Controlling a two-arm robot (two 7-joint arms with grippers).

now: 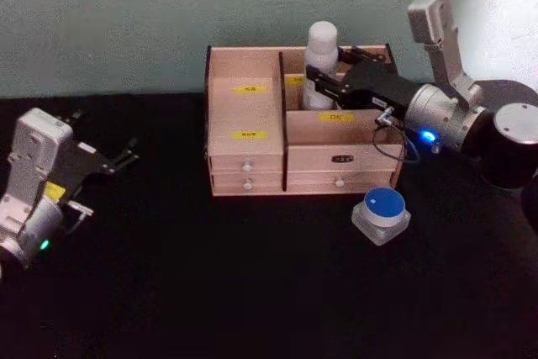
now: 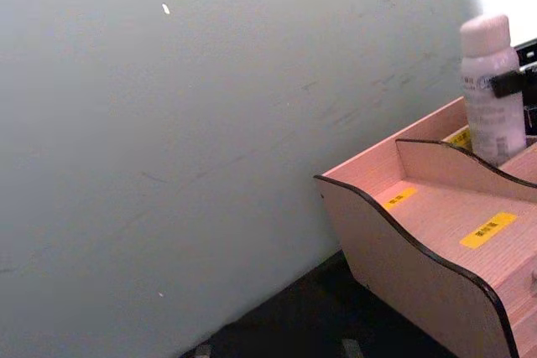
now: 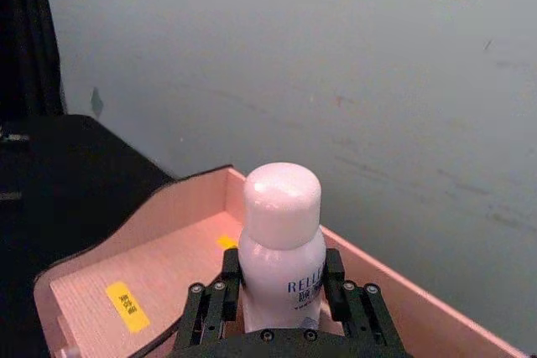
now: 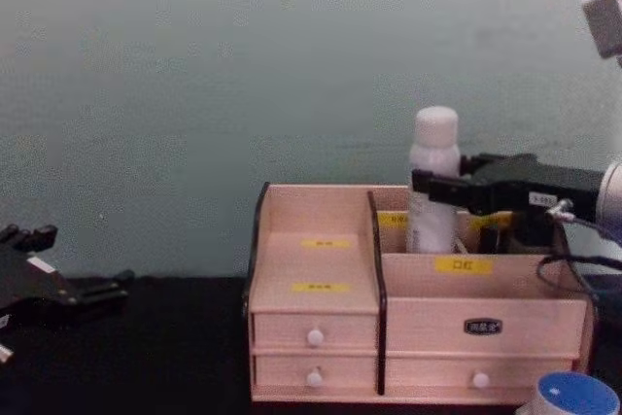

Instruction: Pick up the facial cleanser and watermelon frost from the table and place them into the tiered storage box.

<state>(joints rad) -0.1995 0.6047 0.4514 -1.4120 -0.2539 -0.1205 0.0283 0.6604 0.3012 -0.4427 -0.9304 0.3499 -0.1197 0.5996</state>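
The left gripper (image 1: 126, 153) lies parked at the table's left, fingers spread and empty. In the pale, matte-wood tiered storage box (image 1: 244, 111), the smooth, round-capped facial cleanser (image 1: 320, 55) stands upright in the rear right compartment, pinched by the right gripper (image 1: 322, 81). Placing looks nearly done; next comes a gentle release without tipping it. The squat, glassy, blue-lidded watermelon frost (image 1: 381, 212) waits on the table, near the box's right front corner.

The tall white cylindrical bottle (image 3: 281, 266) carries dark blue letters beginning "REL"; the yellow labels (image 3: 127, 306) on the pale wooden organiser (image 3: 168, 207) are unreadable.
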